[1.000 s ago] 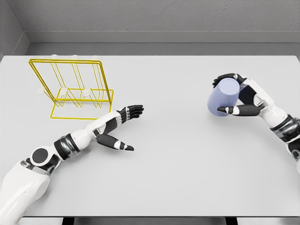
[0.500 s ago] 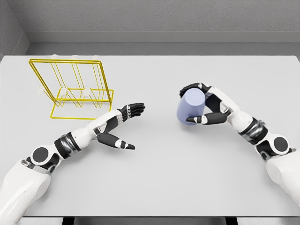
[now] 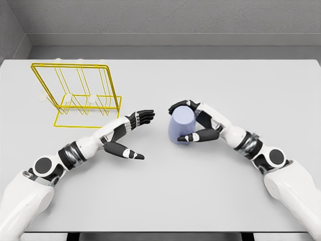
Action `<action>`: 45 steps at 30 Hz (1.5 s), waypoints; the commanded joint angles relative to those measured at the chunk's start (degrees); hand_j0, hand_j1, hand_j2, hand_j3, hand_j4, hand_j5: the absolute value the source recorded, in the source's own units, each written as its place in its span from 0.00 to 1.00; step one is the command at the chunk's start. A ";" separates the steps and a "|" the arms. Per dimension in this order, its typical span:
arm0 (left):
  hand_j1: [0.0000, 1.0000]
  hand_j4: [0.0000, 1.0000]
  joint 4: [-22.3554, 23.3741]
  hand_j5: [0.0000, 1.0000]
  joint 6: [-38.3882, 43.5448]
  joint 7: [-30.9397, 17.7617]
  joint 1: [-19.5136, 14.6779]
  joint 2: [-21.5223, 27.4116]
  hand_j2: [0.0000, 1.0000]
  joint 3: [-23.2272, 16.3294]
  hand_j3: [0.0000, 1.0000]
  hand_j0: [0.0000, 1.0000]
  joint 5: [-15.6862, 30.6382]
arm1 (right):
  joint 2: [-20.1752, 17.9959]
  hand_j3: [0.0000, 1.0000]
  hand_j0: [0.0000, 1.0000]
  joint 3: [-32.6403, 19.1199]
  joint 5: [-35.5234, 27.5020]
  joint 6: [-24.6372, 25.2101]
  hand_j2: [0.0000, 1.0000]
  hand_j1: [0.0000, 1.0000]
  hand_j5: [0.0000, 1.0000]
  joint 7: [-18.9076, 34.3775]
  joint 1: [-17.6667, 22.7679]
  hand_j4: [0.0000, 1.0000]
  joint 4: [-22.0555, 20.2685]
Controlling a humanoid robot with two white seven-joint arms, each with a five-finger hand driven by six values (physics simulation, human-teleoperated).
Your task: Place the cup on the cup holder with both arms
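— Where was the pale lavender plastic cup (image 3: 181,128)?
— Near the middle of the grey table (image 3: 200,191); the right hand (image 3: 198,123) was wrapped around it, fingers over the top, thumb below.
— And the left hand (image 3: 131,131)?
— Spread, holding nothing, just beside the cup; the yellow wire cup holder (image 3: 75,95) stood at far left.

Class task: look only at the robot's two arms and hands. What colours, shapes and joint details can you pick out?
Both arms have smooth white rounded shells with dark grey and black bands at the joints. A round grey disc marks each elbow. The left hand and right hand have black five-finger hands with small white patches on the fingers and white backs. No loose cables or printed markings are visible.
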 commanded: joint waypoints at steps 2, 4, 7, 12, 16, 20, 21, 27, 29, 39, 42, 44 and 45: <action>1.00 1.00 0.48 1.00 0.01 0.00 0.00 -0.80 1.00 0.14 1.00 1.00 0.25 | 0.93 0.68 0.68 0.65 1.53 0.29 0.68 0.68 0.68 -0.01 0.00 0.68 0.13; 1.00 1.00 0.56 1.00 0.09 0.00 -0.09 -0.80 1.00 0.23 1.00 1.00 0.34 | 1.28 0.68 0.68 0.83 1.62 0.29 0.68 0.68 0.68 -0.01 0.00 0.68 0.13; 1.00 1.00 1.53 1.00 0.09 0.00 -0.09 -1.33 1.00 0.23 1.00 1.00 0.25 | 1.90 0.68 0.68 0.91 1.62 0.29 0.68 0.68 0.68 -0.01 0.00 0.68 0.13; 1.00 1.00 1.62 1.00 0.18 0.00 -0.09 -1.33 1.00 0.23 1.00 1.00 0.25 | 1.90 0.88 0.88 0.91 1.88 0.20 0.88 0.88 0.88 -0.01 0.09 0.88 0.05; 1.00 1.00 1.62 1.00 0.18 0.00 0.00 -1.15 1.00 0.32 1.00 1.00 0.34 | 1.90 0.98 0.98 0.91 1.88 0.29 0.98 0.98 0.98 -0.01 0.09 0.98 0.13; 1.00 1.00 1.62 1.00 0.18 0.00 -0.09 -1.24 1.00 0.32 1.00 1.00 0.34 | 1.63 1.00 1.00 0.83 2.50 0.20 1.00 1.00 1.00 -0.01 0.09 1.00 0.22; 1.00 1.00 1.62 1.00 0.18 0.00 0.00 -1.24 1.00 0.32 1.00 1.00 0.34 | 1.55 1.00 1.00 0.83 2.50 0.20 1.00 1.00 1.00 -0.01 0.09 1.00 0.22; 1.00 1.00 1.53 1.00 0.18 0.00 -0.09 -1.24 1.00 0.23 1.00 1.00 0.34 | 0.49 1.00 1.00 -0.58 2.59 0.03 1.00 1.00 1.00 -0.01 -0.09 1.00 0.31; 1.00 1.00 1.62 1.00 0.18 0.00 0.00 -1.33 1.00 0.23 1.00 1.00 0.34 | -1.27 1.00 1.00 -1.19 2.59 -0.15 1.00 1.00 1.00 -0.01 -0.09 1.00 0.31; 1.00 1.00 2.32 1.00 0.27 0.00 -1.32 -3.79 1.00 0.32 1.00 1.00 0.25 | -6.01 1.00 1.00 -3.22 2.59 -0.41 1.00 1.00 1.00 -0.01 -2.90 1.00 2.24; 1.00 1.00 2.85 1.00 0.27 0.00 -1.32 -4.67 1.00 0.40 1.00 1.00 0.25 | -5.93 1.00 1.00 -3.13 2.59 -0.32 1.00 1.00 1.00 -0.01 -2.81 1.00 3.03; 1.00 1.00 3.38 1.00 0.27 0.00 -1.49 -5.81 1.00 1.46 1.00 1.00 0.16 | -6.01 1.00 1.00 -3.13 2.59 -0.33 1.00 1.00 1.00 -0.01 -2.90 1.00 3.30; 1.00 1.00 4.69 1.00 0.27 0.00 -1.67 -6.77 1.00 1.46 1.00 1.00 0.16 | -6.10 1.00 1.00 -3.22 2.59 -0.50 1.00 1.00 1.00 -0.01 -2.90 1.00 3.30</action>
